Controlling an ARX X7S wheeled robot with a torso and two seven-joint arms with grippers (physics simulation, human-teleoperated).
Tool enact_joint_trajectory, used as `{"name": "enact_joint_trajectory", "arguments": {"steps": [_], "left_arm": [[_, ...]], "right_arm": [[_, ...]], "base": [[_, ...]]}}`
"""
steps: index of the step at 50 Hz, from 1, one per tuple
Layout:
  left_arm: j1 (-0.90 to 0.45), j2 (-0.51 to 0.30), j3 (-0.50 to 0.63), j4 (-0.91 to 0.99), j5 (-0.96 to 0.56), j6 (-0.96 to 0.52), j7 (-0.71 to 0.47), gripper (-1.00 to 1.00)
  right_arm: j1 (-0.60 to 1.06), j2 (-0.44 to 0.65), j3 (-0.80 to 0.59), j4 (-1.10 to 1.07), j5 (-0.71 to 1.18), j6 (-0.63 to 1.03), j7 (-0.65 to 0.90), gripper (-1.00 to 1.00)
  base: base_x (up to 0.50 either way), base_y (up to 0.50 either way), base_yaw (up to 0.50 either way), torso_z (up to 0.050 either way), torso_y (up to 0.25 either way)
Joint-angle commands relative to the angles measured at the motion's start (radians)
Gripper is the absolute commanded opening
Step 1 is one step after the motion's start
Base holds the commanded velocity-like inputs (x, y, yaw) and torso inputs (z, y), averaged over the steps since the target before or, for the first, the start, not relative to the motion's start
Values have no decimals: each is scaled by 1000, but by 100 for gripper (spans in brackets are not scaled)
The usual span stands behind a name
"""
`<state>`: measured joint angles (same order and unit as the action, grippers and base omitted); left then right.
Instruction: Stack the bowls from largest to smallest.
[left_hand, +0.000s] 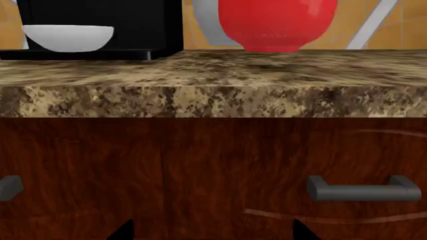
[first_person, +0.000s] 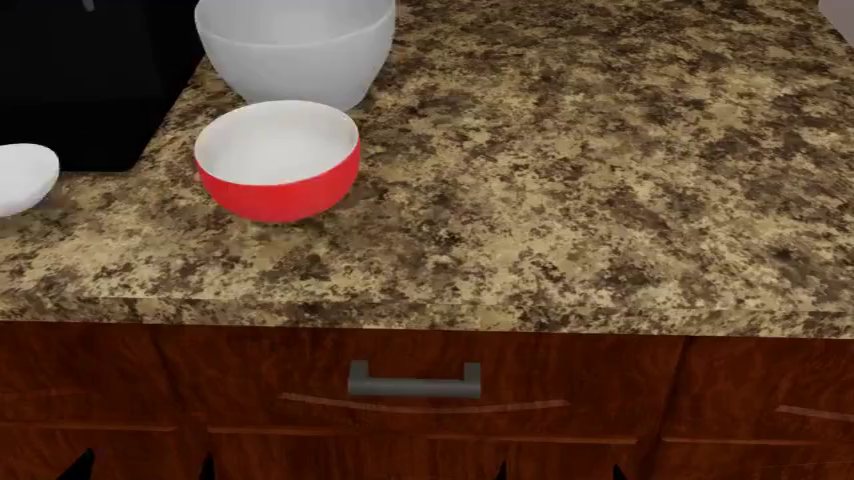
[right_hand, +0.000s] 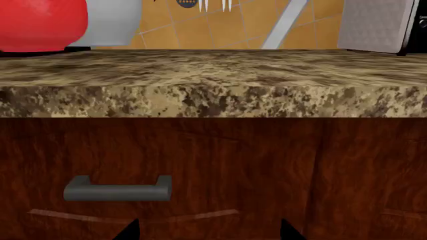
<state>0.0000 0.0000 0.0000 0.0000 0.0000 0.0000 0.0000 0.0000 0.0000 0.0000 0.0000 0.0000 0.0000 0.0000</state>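
Observation:
Three bowls stand at the counter's back left. The large pale grey-white bowl (first_person: 296, 45) is farthest back. The medium red bowl (first_person: 278, 160), white inside, stands just in front of it. The small white bowl (first_person: 20, 178) sits apart at the left edge, beside a black appliance. The left wrist view shows the red bowl (left_hand: 277, 22) and the small bowl (left_hand: 67, 37); the right wrist view shows the red bowl (right_hand: 40, 25) with the large bowl (right_hand: 113, 22) behind it. My left gripper (first_person: 142, 467) (left_hand: 212, 232) and right gripper (first_person: 561, 470) (right_hand: 208, 232) hang open below the counter edge, facing the drawer fronts, holding nothing.
A black appliance (first_person: 80, 80) fills the back left corner. The granite countertop (first_person: 574, 180) stretches to the right. Below it are wooden drawer fronts with a grey handle (first_person: 414, 382). A grey appliance (right_hand: 373, 25) stands at the far right against the tiled wall.

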Motion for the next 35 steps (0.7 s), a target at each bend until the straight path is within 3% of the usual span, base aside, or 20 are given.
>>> {"name": "enact_joint_trajectory", "arguments": {"steps": [1,19,35], "left_arm": [[6,-8,9,14,-8,-8,-9,100],[-1,-56,63,6,-53,5,-81,100],[3,-81,92,9,-72,38,-95,100]], "right_arm": [[-5,14,-19,-9,14,4,19,100],[-2,59,-70,-11,64,-8,73,100],[-1,81,-97,-17,76,-4,101,100]], "base": [[0,0,0,0,0],[0,0,0,0,0],[0,0,0,48,0]]}}
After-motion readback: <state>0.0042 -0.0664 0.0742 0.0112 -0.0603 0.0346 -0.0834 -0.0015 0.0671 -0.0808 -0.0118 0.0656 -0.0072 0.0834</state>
